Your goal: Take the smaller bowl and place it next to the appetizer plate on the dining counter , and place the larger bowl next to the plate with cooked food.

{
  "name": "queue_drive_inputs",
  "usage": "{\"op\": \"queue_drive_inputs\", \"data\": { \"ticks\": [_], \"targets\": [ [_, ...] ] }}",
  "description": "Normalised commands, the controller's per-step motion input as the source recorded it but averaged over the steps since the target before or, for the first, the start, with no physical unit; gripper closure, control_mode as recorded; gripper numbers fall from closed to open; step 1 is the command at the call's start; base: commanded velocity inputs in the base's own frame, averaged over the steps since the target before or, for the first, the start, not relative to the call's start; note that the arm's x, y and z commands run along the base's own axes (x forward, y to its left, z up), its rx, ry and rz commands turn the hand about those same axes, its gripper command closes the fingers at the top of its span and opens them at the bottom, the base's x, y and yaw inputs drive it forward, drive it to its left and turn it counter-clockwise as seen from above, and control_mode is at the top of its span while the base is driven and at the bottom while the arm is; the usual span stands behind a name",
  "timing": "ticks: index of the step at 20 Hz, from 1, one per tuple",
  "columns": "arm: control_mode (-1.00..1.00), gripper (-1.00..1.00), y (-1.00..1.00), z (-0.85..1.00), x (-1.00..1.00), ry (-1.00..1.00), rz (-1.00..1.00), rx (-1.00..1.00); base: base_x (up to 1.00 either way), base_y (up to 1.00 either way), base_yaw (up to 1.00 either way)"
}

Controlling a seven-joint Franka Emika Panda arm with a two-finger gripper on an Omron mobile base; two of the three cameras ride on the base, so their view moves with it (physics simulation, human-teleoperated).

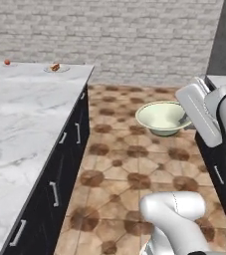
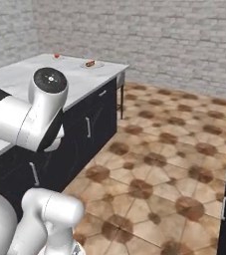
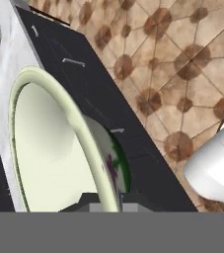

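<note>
The smaller bowl (image 1: 162, 117), cream-green inside with a flared rim, hangs in the air over the tiled floor. My gripper (image 1: 186, 119) is shut on its right rim. In the hand view the bowl (image 3: 49, 148) looms close and its darker green outside shows at my gripper (image 3: 106, 202). The dining counter (image 1: 20, 129) with its marble top runs along the left. At its far end sits the plate with cooked food (image 1: 56, 68), and left of that is a small red piece on the appetizer plate (image 1: 7, 63). From the right base view the plate with cooked food (image 2: 90, 63) lies near the counter's far corner.
Brown patterned floor tiles (image 1: 119, 169) fill the aisle between the island and a dark cabinet run (image 1: 211, 164) on the right. A white brick wall (image 1: 134, 35) closes the far side. The island's dark drawer fronts (image 2: 92, 129) carry silver handles.
</note>
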Motion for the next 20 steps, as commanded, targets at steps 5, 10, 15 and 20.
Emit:
{"op": "queue_drive_inputs", "data": {
  "ticks": [5, 10, 15, 20],
  "targets": [
    [1.00, 1.00, 0.00, 0.00, 0.00, 0.00, 0.00, 0.00, 1.00, -0.22, 0.00],
    [1.00, 1.00, 0.00, 0.00, 0.00, 0.00, 0.00, 0.00, 1.00, -0.27, 0.00],
    [1.00, 1.00, 0.00, 0.00, 0.00, 0.00, 0.00, 0.00, 1.00, -0.46, 0.07],
    [1.00, 1.00, 0.00, 0.00, 0.00, 0.00, 0.00, 0.00, 1.00, -0.49, 0.13]
  ]
}}
